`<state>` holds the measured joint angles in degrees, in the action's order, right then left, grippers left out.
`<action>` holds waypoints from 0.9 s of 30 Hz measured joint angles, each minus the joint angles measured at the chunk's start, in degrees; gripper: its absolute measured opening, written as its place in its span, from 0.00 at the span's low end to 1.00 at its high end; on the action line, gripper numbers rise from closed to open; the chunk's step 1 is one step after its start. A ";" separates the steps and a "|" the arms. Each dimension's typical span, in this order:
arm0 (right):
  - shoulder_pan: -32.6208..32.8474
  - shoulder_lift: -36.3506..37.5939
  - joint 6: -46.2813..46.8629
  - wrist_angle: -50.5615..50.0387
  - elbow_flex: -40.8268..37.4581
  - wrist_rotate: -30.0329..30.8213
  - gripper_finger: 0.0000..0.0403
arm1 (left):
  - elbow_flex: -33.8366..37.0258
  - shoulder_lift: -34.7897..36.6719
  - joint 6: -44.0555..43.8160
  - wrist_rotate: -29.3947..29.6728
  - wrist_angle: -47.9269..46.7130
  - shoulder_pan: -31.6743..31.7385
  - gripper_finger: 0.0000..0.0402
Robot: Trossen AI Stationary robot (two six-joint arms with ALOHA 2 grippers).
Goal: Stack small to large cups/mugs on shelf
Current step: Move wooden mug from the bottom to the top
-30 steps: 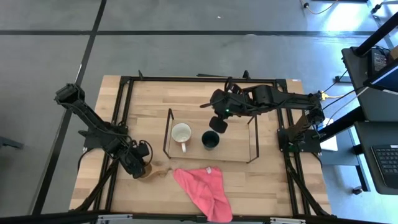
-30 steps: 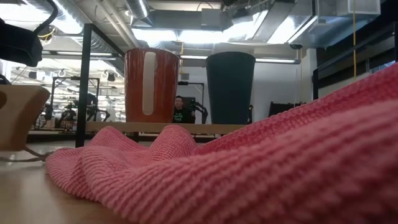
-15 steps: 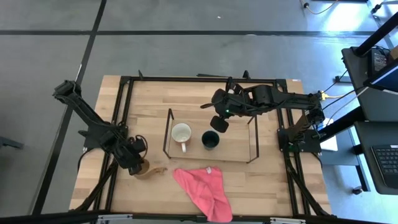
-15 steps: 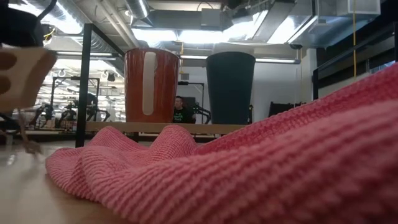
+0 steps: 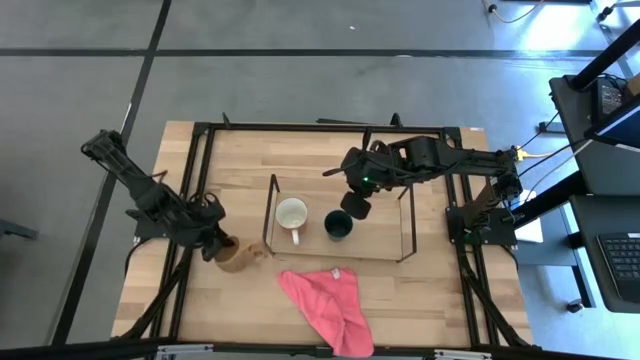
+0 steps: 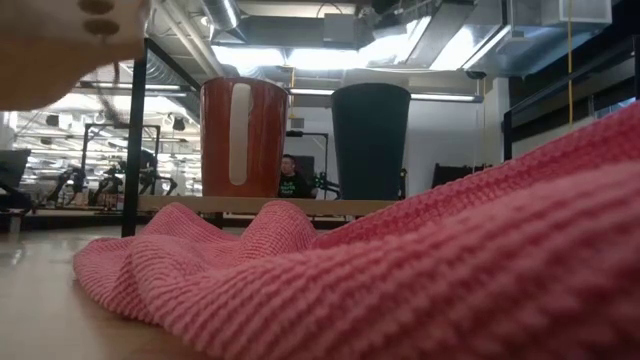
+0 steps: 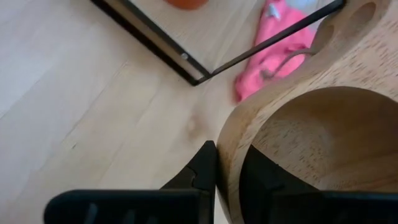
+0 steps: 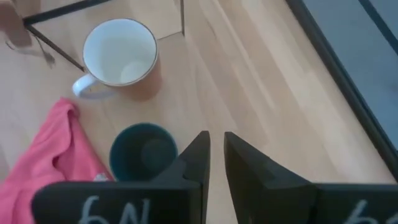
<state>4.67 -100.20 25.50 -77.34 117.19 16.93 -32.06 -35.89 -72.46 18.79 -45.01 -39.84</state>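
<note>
Left gripper clamps the unlabelled wooden cup.

Three cups in all: one red mug with a white inside, one dark green cup, one wooden cup. One wire shelf. One pink cloth. Two robot arms, each with one hand: the left hand and the right hand. One desk.

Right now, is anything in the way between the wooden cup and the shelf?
Only the shelf's own end frame, on the side facing the wooden cup. The left gripper, pinching the cup's wall, holds it beside that frame, so it must go over.
</note>
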 joint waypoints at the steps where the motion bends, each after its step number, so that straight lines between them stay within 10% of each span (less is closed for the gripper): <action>1: 0.00 0.00 0.33 -0.55 0.00 -0.02 0.12 | -0.01 0.82 0.51 -0.02 -0.18 0.04 0.08; 10: 0.00 0.02 3.74 -6.09 0.00 1.32 0.12 | -0.86 5.39 -0.29 -3.06 -5.71 0.04 0.08; 27: -3.72 2.42 14.26 -12.76 -0.02 5.83 0.12 | -21.97 3.36 10.71 17.88 -5.47 2.11 0.08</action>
<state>0.95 -97.78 39.76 -90.11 117.16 22.76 -54.04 -32.53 -61.75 36.66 -50.48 -37.74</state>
